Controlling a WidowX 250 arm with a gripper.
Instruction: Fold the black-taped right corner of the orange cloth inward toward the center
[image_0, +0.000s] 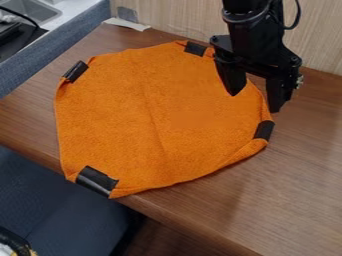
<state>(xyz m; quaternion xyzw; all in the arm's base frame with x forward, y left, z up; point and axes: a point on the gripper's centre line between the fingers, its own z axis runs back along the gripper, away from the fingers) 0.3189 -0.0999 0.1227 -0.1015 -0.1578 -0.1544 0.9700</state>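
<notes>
The black arm has a thin cable and pointed black gripper.

A brown wood-grain table crossed the frame, meeting a pale, finely streaked wall at the top. A metal sink sat upper left; a dark blue surface lay lower left.

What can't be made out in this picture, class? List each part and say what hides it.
Camera view:
- Wood surface beneath the orange cloth: covered by the cloth.
- Part of the cloth's upper-right edge: behind the gripper.
- Rest of the sink: cut off by the top edge.
- Rest of the dark, curved thing at lower left: cut off by the picture's edge.
</notes>
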